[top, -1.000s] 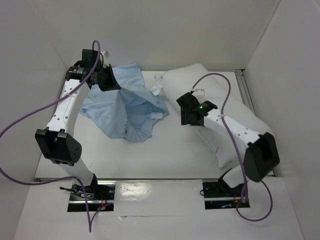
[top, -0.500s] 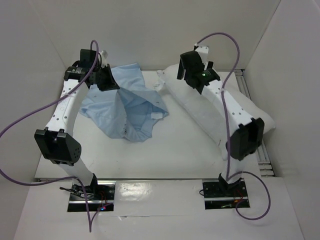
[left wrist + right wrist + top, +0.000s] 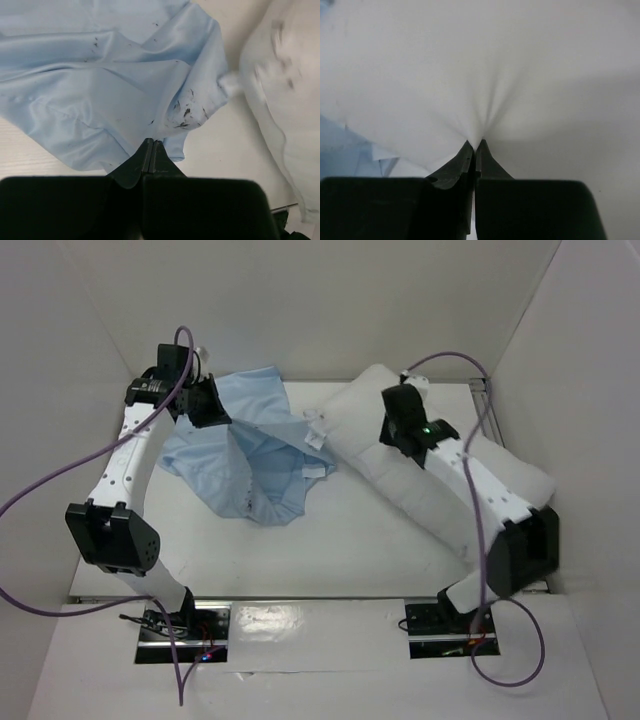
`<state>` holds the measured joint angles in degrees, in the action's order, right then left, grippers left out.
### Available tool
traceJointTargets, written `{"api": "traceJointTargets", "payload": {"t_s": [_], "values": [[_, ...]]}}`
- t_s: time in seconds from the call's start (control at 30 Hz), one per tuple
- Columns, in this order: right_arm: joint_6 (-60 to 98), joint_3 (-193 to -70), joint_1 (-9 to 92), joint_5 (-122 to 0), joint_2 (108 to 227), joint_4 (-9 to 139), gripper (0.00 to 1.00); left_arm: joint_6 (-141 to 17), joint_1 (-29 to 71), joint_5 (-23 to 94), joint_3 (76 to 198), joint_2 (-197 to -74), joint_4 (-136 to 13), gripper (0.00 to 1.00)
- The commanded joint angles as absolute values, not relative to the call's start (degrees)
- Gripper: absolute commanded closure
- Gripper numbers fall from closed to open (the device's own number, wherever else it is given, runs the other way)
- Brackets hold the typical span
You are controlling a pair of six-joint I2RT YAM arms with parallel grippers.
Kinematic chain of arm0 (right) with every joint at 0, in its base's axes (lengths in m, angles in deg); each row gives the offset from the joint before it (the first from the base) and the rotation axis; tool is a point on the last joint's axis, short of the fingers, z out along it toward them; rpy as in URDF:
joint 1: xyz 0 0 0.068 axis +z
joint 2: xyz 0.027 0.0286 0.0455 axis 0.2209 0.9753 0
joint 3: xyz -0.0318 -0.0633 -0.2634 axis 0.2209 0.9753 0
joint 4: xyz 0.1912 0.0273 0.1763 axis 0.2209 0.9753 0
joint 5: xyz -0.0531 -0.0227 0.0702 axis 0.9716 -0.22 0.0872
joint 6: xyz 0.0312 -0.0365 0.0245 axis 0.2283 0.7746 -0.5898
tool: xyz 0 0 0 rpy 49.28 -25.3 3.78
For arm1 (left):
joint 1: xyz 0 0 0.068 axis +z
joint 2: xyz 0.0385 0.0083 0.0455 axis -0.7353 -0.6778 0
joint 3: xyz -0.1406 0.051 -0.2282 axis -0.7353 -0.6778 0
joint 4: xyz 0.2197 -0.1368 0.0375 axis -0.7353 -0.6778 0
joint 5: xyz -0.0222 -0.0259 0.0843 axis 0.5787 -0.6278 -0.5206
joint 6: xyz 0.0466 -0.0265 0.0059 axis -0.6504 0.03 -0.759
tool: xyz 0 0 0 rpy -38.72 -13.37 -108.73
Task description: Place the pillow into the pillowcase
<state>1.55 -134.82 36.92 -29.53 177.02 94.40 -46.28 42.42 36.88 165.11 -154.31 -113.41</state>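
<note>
The pale blue pillowcase [image 3: 252, 450] lies crumpled at the back left, one part lifted by my left gripper [image 3: 205, 405]. In the left wrist view the jaws of the left gripper [image 3: 151, 142] are shut on a fold of the pillowcase [image 3: 100, 90]. The plump white pillow [image 3: 440, 480] stretches diagonally across the right side, its near end by the pillowcase. My right gripper [image 3: 398, 425] sits on the pillow's upper end. From the right wrist, the right gripper [image 3: 474, 145] pinches the pillow [image 3: 485, 75], whose fabric puckers into the jaws.
White walls enclose the table [image 3: 330, 550] at the back and both sides. A metal rail [image 3: 492, 420] runs along the right edge behind the pillow. Purple cables loop over both arms. A small white tag [image 3: 313, 470] lies at the pillowcase's right edge.
The right arm swung from the pillow's middle up to the back, then came down on the pillow's upper end, and its jaws closed on the fabric. The pillow's end has bunched up. The left arm barely moved.
</note>
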Motion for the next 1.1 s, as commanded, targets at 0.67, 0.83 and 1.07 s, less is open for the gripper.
{"api": "traceJointTargets", "payload": {"t_s": [0.67,0.83,1.07], "values": [[-0.96,-119.51,49.22,-43.33,147.19,100.54,0.0,-43.22,44.08,39.64,170.58,-157.18,-112.71,1.0],[-3.06,-125.77,56.52,-34.73,161.14,103.09,0.0,-45.25,40.66,38.24,168.82,-156.03,-112.71,1.0],[-7.02,-125.96,57.23,-32.08,174.36,99.67,0.25,-48.41,38.36,38.23,166.53,-152.69,-112.19,1.0]]}}
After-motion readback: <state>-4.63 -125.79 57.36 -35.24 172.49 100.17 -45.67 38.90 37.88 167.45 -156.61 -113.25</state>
